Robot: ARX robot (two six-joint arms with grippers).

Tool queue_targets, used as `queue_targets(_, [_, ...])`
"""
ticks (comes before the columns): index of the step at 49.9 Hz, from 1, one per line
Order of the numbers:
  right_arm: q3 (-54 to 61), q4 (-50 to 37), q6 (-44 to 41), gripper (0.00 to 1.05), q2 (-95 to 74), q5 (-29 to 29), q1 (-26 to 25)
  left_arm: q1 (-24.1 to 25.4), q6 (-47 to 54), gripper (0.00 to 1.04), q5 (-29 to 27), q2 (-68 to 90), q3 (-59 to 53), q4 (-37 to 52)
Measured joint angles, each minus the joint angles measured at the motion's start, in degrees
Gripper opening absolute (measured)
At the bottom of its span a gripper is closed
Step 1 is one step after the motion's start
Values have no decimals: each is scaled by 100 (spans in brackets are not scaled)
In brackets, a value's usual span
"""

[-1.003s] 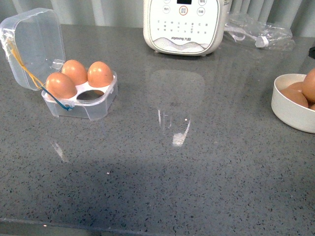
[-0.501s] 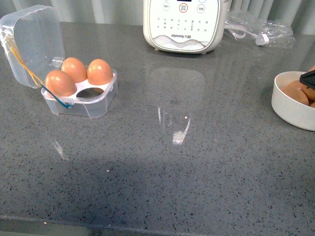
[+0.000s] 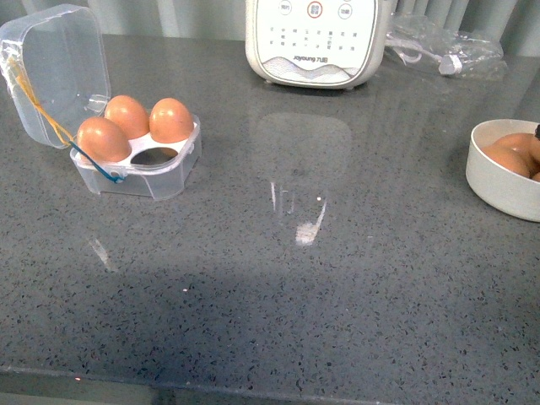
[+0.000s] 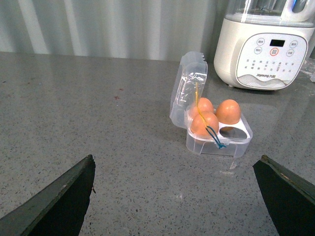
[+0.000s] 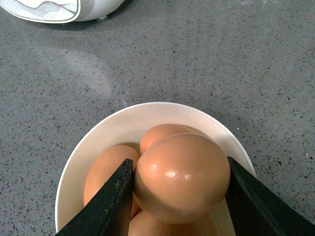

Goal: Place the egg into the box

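The clear box [image 3: 139, 173] stands at the table's left with its lid [image 3: 55, 72] open. It holds three brown eggs, and its front right cell [image 3: 153, 157] is empty. It also shows in the left wrist view [image 4: 219, 140]. My right gripper [image 5: 179, 169] is shut on the egg [image 5: 182, 177] and holds it just over the white bowl [image 5: 98, 132]. In the front view only a dark sliver of this gripper shows at the right edge. My left gripper [image 4: 174, 196] is open and empty, low over the table, well short of the box.
The bowl [image 3: 498, 186] at the far right holds more brown eggs [image 5: 106, 177]. A white kitchen appliance [image 3: 316, 42] stands at the back centre, with a clear plastic bag [image 3: 447, 51] to its right. Grey stone counter lies between box and bowl.
At the front view's right edge, the egg seen above the bowl a second ago and the dark gripper tip have slid almost out of frame. The box has not moved.
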State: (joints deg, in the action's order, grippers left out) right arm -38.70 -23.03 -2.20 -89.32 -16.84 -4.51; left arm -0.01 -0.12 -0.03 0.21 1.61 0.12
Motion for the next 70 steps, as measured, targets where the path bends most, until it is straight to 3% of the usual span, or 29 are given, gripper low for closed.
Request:
queue_targets(14, [0,129,9,46,348,46,195,0,0,98,0,0,0,0])
queue_targets(29, [-584,79,164,46,855,13,986,0,0,98,0,0,0,0])
queue_targets(52, [-2433,-101,389,46,-1012,-1165,2704,0,0,98,0,0,0,0])
queue_targets(66, [-2559,216,15,46,-1370,-2041,3193,0,0,98,0,0,0,0])
queue_targets(70, [-2588,385,-245,46,-1423,-2050,3248,0,0,98,0,0,0,0])
